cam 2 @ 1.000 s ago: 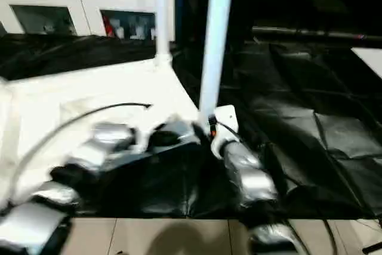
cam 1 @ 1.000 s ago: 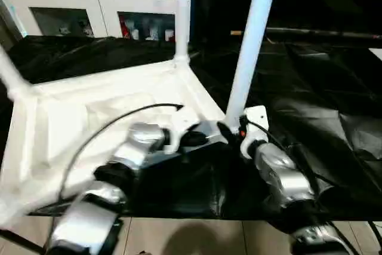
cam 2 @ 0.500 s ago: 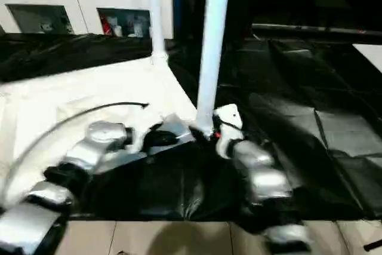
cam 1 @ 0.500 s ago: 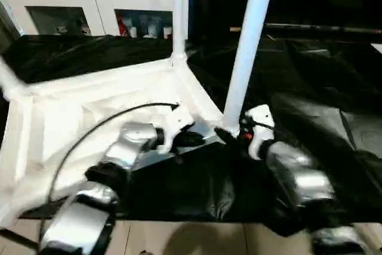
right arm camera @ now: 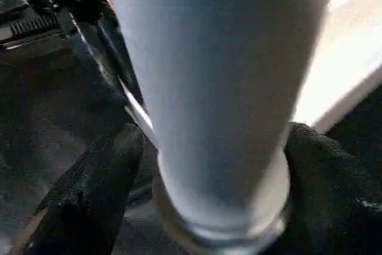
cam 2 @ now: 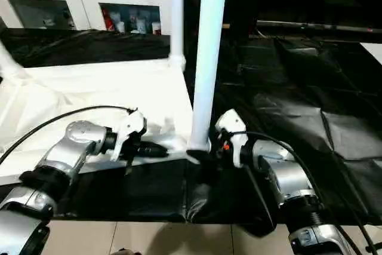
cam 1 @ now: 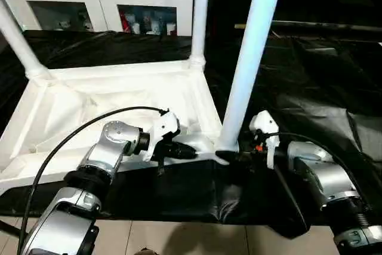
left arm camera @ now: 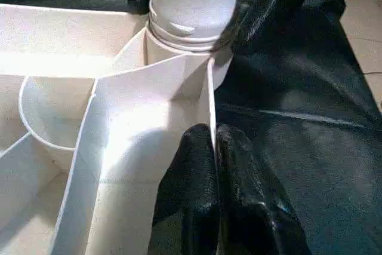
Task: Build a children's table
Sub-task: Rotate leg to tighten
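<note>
The white table top [cam 1: 113, 97] lies upside down on the black-draped work table, ribbed underside up. Three white legs stand in its corner sockets: far left [cam 1: 19, 40], back [cam 1: 200, 16] and near right [cam 1: 250, 58]. My left gripper [cam 1: 188, 150] is shut on the top's thin rim wall [left arm camera: 210, 88] just beside the near right socket. My right gripper [cam 1: 230, 156] is at that leg's foot. One black finger [right arm camera: 89, 189] presses each side of the tube [right arm camera: 215, 76], just above its collar.
Black cloth [cam 1: 316, 82] covers the work table to the right and behind. White cabinets with glass doors [cam 1: 89, 7] stand at the back. My left arm's black cable [cam 1: 77, 135] loops over the top. Tiled floor [cam 1: 179, 240] shows below the table's near edge.
The table top has turned a little. My right forearm has swung outward to the right around the near right leg's base. The left gripper stays on the rim.
</note>
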### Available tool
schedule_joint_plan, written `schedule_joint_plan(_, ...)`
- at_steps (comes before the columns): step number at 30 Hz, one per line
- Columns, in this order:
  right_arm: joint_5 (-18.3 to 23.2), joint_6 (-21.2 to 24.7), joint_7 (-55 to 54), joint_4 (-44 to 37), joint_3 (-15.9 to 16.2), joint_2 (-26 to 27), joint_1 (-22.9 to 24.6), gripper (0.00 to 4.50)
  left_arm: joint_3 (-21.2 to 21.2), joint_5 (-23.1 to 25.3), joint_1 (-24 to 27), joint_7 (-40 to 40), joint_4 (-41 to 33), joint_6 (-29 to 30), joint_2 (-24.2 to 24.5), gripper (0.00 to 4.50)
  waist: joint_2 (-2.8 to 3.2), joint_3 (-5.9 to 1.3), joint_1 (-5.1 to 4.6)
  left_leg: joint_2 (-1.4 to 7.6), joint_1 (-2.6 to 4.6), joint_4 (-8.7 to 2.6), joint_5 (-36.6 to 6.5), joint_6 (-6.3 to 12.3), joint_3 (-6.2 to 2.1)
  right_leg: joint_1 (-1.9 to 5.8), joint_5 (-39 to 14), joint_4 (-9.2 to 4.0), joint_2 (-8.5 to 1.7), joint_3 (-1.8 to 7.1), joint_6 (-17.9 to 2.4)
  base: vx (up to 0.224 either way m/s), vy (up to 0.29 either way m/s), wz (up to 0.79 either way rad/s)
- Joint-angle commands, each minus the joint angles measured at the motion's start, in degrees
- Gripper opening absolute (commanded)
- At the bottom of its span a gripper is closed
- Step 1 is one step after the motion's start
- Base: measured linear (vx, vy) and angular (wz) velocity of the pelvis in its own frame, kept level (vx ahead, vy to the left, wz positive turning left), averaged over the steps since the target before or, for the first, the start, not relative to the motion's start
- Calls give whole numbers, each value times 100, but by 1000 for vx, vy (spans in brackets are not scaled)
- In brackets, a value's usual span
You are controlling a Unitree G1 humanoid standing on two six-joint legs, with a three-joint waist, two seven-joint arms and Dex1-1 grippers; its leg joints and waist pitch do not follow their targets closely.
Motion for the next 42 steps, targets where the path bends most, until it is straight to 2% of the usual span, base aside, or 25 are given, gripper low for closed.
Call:
schedule_joint_plan(1,-29,22,87,-65,24,9,-79,357,5,-230,40,-131,-116,-31,-61,0,-99,-293,-3,260,136,-345,-1200,335,-77,232,-816,-382,-304,181,-1448,0,0,0)
schedule_joint_plan(2,-30,18,97,-57,35,20,-85,349,11,-227,37,-124,-121,-21,-53,0,-83,-293,-2,263,140,-355,-1249,278,-86,225,-897,-381,-308,185,-1415,0,0,0)
schedule_joint_plan(5,0,4,114,8,69,62,-103,331,30,-190,8,-34,-79,-18,-44,0,-96,-292,2,256,139,-356,-1263,230,-88,221,-859,-377,-308,192,-1390,0,0,0)
schedule_joint_plan(6,17,11,130,20,86,63,-105,307,28,-188,7,-25,-92,0,-40,0,-99,-294,3,252,138,-353,-1258,229,-87,224,-832,-374,-309,192,-1388,0,0,0)
schedule_joint_plan(9,-13,-25,116,93,118,71,-110,300,32,-200,36,-31,-168,68,-46,0,-90,-305,7,247,134,-336,-1130,261,-84,231,-649,-353,-307,192,-1421,0,0,0)
schedule_joint_plan(10,-29,-33,101,112,119,74,-110,285,32,-195,42,-27,-171,66,-48,0,-94,-304,3,246,127,-337,-1103,274,-84,233,-599,-347,-301,190,-1427,0,0,0)
schedule_joint_plan(11,-40,-40,81,130,108,81,-98,273,35,-195,46,-16,-167,67,-57,0,-73,-308,5,244,134,-330,-1083,290,-83,231,-524,-342,-299,189,-1448,0,0,0)
schedule_joint_plan(14,-130,-135,-93,201,79,105,-25,270,41,-175,60,41,-116,41,-87,0,-92,-305,-4,239,128,-327,-1119,293,-81,235,-541,-347,-300,187,-1466,0,0,0)
schedule_joint_plan(15,-154,-155,-263,266,27,152,8,269,47,-135,39,150,-31,1,-119,0,-60,-298,-17,241,136,-334,-1199,263,-82,225,-642,-364,-299,189,-1458,0,0,0)
schedule_joint_plan(19,-215,-186,-1099,440,-196,481,125,268,78,60,-130,771,354,-92,-308,0,-82,-277,-61,235,160,-368,-1484,111,-95,201,-1085,-417,-299,203,-1351,0,0,0)
schedule_joint_plan(22,-342,-120,-2377,573,-377,1131,291,267,160,214,-448,1697,867,-13,-680,0,-67,-273,-101,236,199,-400,-1723,-66,-120,170,-1439,-455,-311,215,-1235,0,0,0)
schedule_joint_plan(24,-389,-73,-3050,703,-482,1490,279,267,157,317,-596,2188,1090,-39,-865,0,-66,-257,-132,220,193,-425,-1899,-170,-137,154,-1755,-495,-318,222,-1108,0,0,0)
schedule_joint_plan(28,-480,-137,-4074,1008,-605,2123,29,267,174,460,-860,3119,1493,-6,-1246,0,-61,-229,-141,210,232,-443,-2238,-232,-153,114,-2233,-568,-329,225,-948,0,0,0)
schedule_joint_plan(29,-492,-134,-4130,1044,-605,2161,-14,267,171,471,-879,3159,1519,-18,-1279,0,-61,-197,-153,204,253,-454,-2448,-261,-163,89,-2573,-613,-335,223,-871,0,0,0)
schedule_joint_plan(30,-532,-127,-4263,1139,-594,2252,-133,267,162,502,-927,3260,1585,-55,-1367,0,3,-192,-144,202,283,-458,-2574,-289,-186,84,-2758,-634,-346,218,-824,0,0,0)
schedule_joint_plan(31,-580,-128,-4304,1168,-585,2278,-170,267,163,522,-956,3287,1640,-101,-1401,0,-22,-189,-173,194,318,-459,-2776,-320,-203,73,-3057,-688,-347,205,-722,0,0,0)
schedule_joint_plan(32,-626,-182,-4322,1212,-585,2261,-222,267,159,517,-968,3224,1650,-124,-1425,0,-8,-216,-158,202,337,-471,-2748,-303,-212,93,-2972,-696,-354,206,-691,0,0,0)
schedule_joint_plan(33,-658,-226,-4335,1238,-593,2249,-250,267,156,512,-975,3181,1656,-137,-1442,0,-6,-246,-155,212,282,-504,-2515,-263,-214,151,-2553,-660,-344,210,-729,0,0,0)
schedule_joint_plan(34,-640,-259,-4323,1245,-635,2234,-273,267,143,530,-990,3175,1679,-189,-1442,0,-9,-265,-152,219,253,-516,-2336,-241,-210,178,-2240,-625,-328,214,-768,0,0,0)
schedule_joint_plan(35,-633,-279,-4302,1240,-650,2216,-279,267,132,540,-993,3158,1682,-217,-1437,0,1,-272,-153,224,227,-520,-2166,-219,-207,194,-1917,-585,-318,217,-825,0,0,0)
schedule_joint_plan(36,-594,-351,-4165,1188,-648,2177,-258,267,118,544,-989,3076,1685,-266,-1417,0,1,-262,-148,210,219,-499,-2026,-140,-167,193,-1505,-566,-305,222,-958,0,0,0)
schedule_joint_plan(38,-468,-433,-3632,908,-598,1996,-167,323,59,557,-957,2766,1647,-387,-1299,0,-23,-260,-141,206,231,-482,-2079,-78,-155,202,-1628,-575,-320,224,-1002,0,0,0)
schedule_joint_plan(40,-385,-429,-3383,789,-605,1886,-136,339,37,550,-931,2597,1613,-432,-1229,0,-29,-269,-115,209,222,-464,-1941,13,-143,215,-1512,-571,-325,234,-1024,0,0,0)
schedule_joint_plan(41,-346,-437,-3090,671,-585,1623,-127,359,8,547,-887,2351,1569,-508,-1090,0,-51,-274,-115,205,175,-465,-1786,85,-152,265,-1383,-545,-331,224,-1016,0,0,0)
schedule_joint_plan(42,-302,-417,-2890,617,-586,1480,-129,371,-7,529,-851,2182,1525,-525,-1012,0,-38,-288,-122,208,154,-454,-1646,131,-151,276,-1264,-523,-333,215,-1032,0,0,0)
